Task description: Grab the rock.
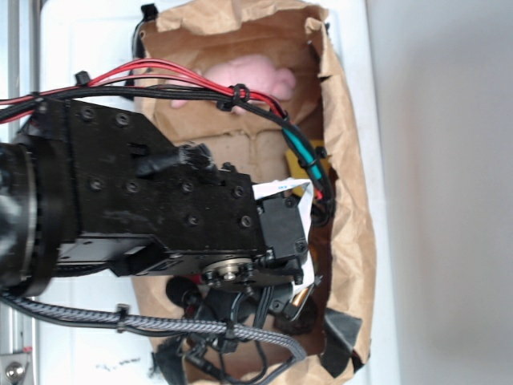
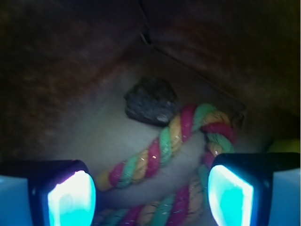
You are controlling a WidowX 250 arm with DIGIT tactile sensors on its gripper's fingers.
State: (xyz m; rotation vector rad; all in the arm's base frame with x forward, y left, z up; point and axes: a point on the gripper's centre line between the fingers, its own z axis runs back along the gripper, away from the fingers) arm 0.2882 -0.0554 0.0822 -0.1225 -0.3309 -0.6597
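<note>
The rock [image 2: 150, 100], a dark bumpy lump, lies on the floor of a paper bag in the wrist view, near the far corner. It touches the upper end of a red-green-yellow twisted rope [image 2: 155, 155]. My gripper [image 2: 150, 195] is open, its two glowing pads [image 2: 71, 200] wide apart, hovering above the rope with the rock farther ahead of the fingertips. Nothing is between the fingers. In the exterior view the black arm [image 1: 160, 200] reaches into the bag and hides the rock.
The brown paper bag [image 1: 349, 160] has upright walls closing in on all sides [image 2: 70, 61]. A pink soft toy [image 1: 244, 80] lies at the bag's far end. A yellow edge [image 2: 284, 146] shows at the right. Cables [image 1: 200, 88] run across the arm.
</note>
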